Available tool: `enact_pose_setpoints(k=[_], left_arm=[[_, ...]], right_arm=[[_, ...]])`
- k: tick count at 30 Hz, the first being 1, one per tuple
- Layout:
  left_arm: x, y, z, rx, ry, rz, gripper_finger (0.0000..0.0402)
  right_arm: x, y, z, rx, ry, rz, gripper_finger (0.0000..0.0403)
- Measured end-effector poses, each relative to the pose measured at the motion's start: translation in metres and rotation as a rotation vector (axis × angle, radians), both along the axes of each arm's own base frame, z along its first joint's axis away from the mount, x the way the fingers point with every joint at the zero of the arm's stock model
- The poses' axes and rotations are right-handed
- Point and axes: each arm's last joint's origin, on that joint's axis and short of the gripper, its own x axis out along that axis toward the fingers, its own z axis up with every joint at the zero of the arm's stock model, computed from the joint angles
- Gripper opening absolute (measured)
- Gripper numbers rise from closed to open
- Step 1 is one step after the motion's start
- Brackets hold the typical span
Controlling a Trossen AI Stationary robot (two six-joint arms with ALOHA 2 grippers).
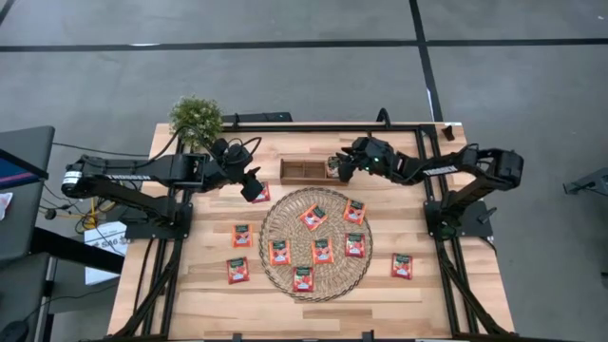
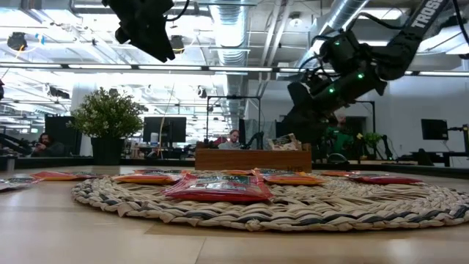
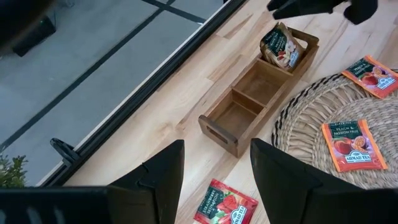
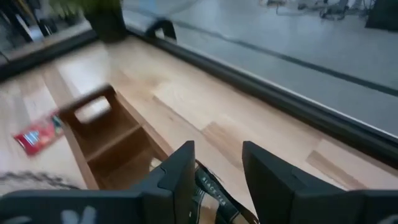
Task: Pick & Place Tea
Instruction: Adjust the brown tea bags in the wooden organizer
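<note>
Red-orange tea sachets lie flat on the round woven mat [image 1: 334, 231], such as one [image 1: 313, 217], and on the bare wood, such as one [image 1: 241, 235]. My left gripper [image 1: 254, 187] [image 3: 217, 180] hangs open well above the table [image 2: 157, 48], over a sachet [image 3: 225, 206] lying near the mat's far left rim. My right gripper [image 1: 334, 168] [image 4: 217, 177] is open just above the right end compartment of the brown wooden tray [image 1: 304, 171]. Sachets [image 3: 283, 46] stand tilted in that compartment; one edge [image 4: 211, 186] shows below, between the right fingers.
The tray [image 3: 255, 99] sits along the mat's far side; its two other compartments show bare wood. A potted plant [image 1: 196, 116] stands at the far left corner. Black frame rails [image 1: 313, 126] run along the table's edges. One sachet [image 1: 401, 266] lies right of the mat.
</note>
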Motion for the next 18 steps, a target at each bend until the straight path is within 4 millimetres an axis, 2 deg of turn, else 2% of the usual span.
enact_pose_setpoints(k=[3, 9, 18], left_arm=[[0.0, 0.0, 0.0, 0.0, 0.0, 0.0, 0.0177], [0.0, 0.0, 0.0, 0.01, 0.01, -0.01, 0.0177], [0.002, 0.0, 0.002, 0.013, -0.013, -0.012, 0.0177]], right_arm=[[0.004, -0.004, 0.004, 0.002, 0.09, 0.006, 0.012], [0.008, -0.013, 0.013, -0.02, 0.151, -0.019, 0.0118], [0.005, -0.012, 0.009, 0.012, 0.211, -0.011, 0.0118]])
